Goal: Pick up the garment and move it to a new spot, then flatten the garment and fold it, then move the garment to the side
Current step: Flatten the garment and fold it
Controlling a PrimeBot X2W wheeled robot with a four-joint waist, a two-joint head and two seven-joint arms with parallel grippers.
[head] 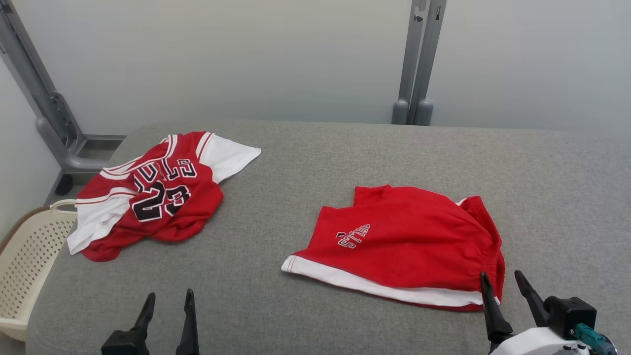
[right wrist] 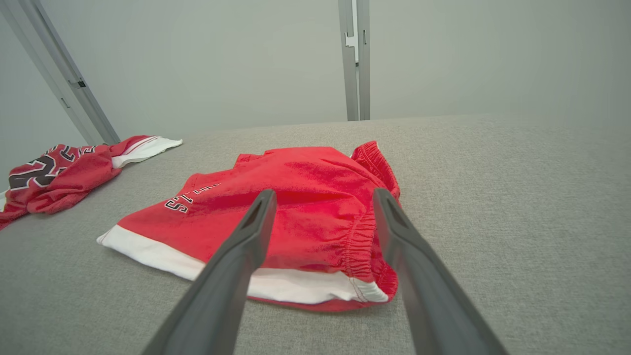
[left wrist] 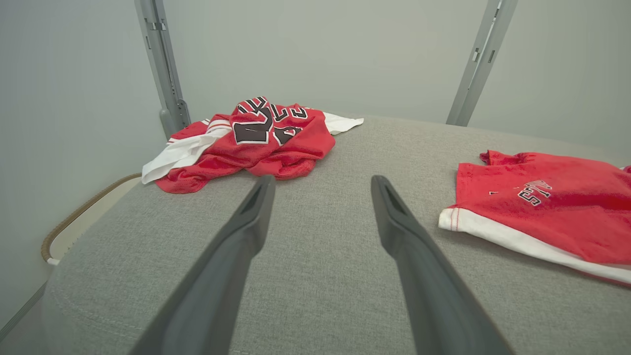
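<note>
Nearest, the left gripper [head: 169, 295] hovers over bare grey counter [head: 296, 315], jaws spread wide and holding nothing. The right gripper [head: 501, 274] is likewise wide open and empty, its tips at the near right corner of the folded red shorts [head: 409, 236]. A cream perforated basket [head: 29, 256] stands beside the counter's left edge; its contents cannot be told. Between basket and shorts lies a crumpled red jersey [head: 157, 197].
</note>
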